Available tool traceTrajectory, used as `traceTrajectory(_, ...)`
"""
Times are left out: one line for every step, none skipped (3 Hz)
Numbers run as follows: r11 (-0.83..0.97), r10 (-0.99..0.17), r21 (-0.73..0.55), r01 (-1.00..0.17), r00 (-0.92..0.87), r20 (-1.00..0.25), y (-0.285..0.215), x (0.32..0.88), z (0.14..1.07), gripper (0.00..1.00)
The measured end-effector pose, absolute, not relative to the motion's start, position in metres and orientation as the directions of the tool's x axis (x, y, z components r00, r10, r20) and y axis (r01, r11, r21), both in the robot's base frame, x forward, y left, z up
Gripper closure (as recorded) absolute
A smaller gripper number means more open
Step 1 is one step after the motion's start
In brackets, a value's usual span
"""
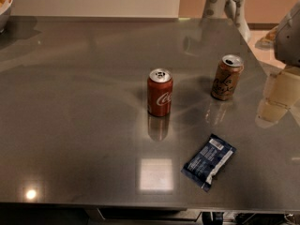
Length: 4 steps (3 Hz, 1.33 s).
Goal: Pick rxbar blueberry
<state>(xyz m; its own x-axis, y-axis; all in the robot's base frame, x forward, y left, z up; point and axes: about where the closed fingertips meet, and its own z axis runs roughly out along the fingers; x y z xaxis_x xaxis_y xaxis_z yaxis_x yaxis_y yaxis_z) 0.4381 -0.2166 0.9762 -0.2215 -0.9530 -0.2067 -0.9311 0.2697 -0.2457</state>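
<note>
The rxbar blueberry (pixel 209 161) is a flat dark navy-blue wrapper with a white stripe and a small white label. It lies tilted on the grey table (pixel 79 102), near the front right. My gripper (pixel 227 3) hangs above the table's right edge at the right of the view, well behind the bar. Its two white fingers (pixel 213 0) stand apart with nothing between them. Part of my arm (pixel 289 34) shows at the right edge.
A red cola can (pixel 160 92) stands upright mid-table. A tan-brown can (pixel 227 77) stands upright behind and to the right of it, between the gripper and the cola can. A white bowl (pixel 4 6) sits at the far left corner. The table's right edge runs diagonally near the tan can.
</note>
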Motion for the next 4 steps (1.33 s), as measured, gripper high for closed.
traceTrajectory(0.270,-0.953,-0.246,-0.931,-0.221,-0.207,-0.217,0.438,0.976,0.00)
traceTrajectory(0.183,-0.965,-0.223,-0.957,-0.132,-0.227,-0.208,0.430,0.972,0.00)
traceTrajectory(0.011,-0.963,-0.181,-0.983,0.038,-0.266,-0.185,0.406,0.954,0.00)
traceTrajectory(-0.130,-0.946,-0.134,-0.982,0.163,-0.279,-0.165,0.390,0.928,0.00)
